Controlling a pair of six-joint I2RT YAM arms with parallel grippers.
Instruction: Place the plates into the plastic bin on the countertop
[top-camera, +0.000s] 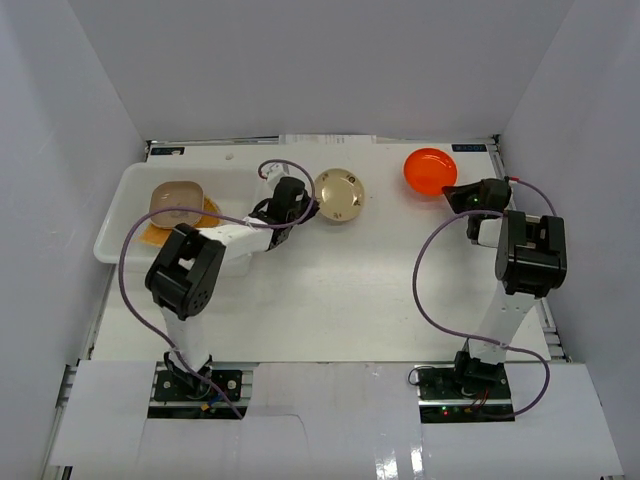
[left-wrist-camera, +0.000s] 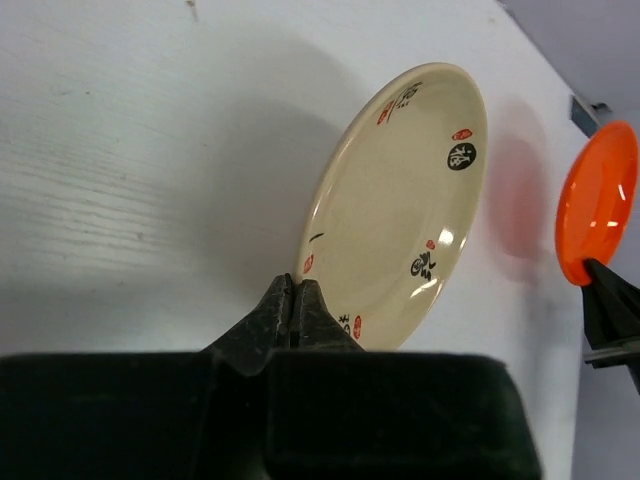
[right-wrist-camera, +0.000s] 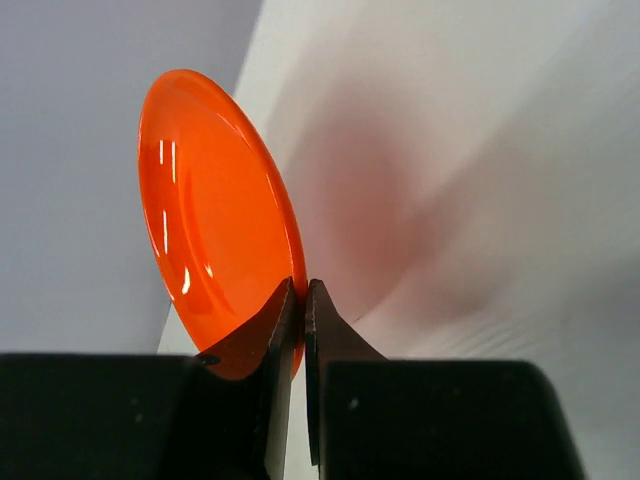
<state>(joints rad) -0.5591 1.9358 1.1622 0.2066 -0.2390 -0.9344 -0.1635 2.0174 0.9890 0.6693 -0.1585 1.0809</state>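
Note:
My left gripper (top-camera: 303, 207) is shut on the near rim of a round cream plate (top-camera: 340, 195) with red and black marks, just right of the plastic bin (top-camera: 112, 228). In the left wrist view the gripper (left-wrist-camera: 297, 292) pinches the cream plate (left-wrist-camera: 400, 200), which casts a shadow on the countertop (top-camera: 350, 290). My right gripper (top-camera: 457, 195) is shut on the rim of an orange-red plate (top-camera: 430, 170) at the back right. The right wrist view shows the gripper (right-wrist-camera: 301, 297) on the orange-red plate (right-wrist-camera: 210, 220). A brown rounded-square plate (top-camera: 180, 198) lies in the bin on an orange and yellow one (top-camera: 208, 212).
White panels wall the countertop on the left, back and right. Purple cables (top-camera: 130, 250) loop from both arms. The orange-red plate (left-wrist-camera: 595, 200) and a right finger (left-wrist-camera: 612, 305) show in the left wrist view. The bin's right part (top-camera: 240, 185) holds no plate.

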